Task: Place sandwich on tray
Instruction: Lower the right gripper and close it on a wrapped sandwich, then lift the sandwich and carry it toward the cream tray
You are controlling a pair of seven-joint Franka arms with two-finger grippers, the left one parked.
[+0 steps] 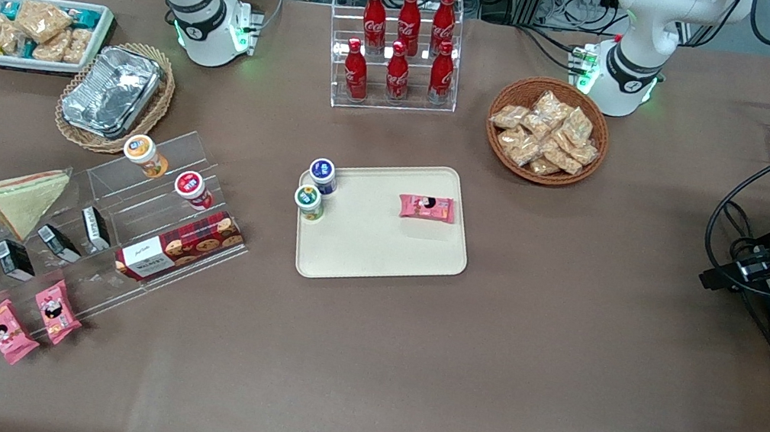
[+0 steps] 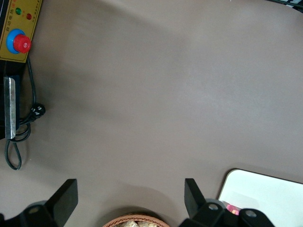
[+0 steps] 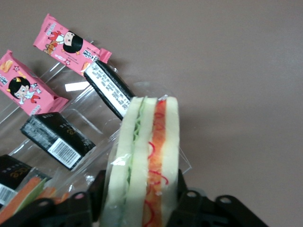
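The sandwich (image 3: 144,165), a clear-wrapped wedge with orange-and-green filling, stands on edge at the working arm's end; the cream tray (image 1: 380,246) lies mid-worktop.

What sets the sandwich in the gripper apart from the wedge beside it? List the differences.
Grip: the sandwich sits between the closing fingers of the gripper; the other wedge is untouched.
Face: the sandwich shows pale cream bread, the other wedge a greenish-tan face.
Place: the other wedge lies farther from the front camera.
Both are triangular, and neither is on the tray.
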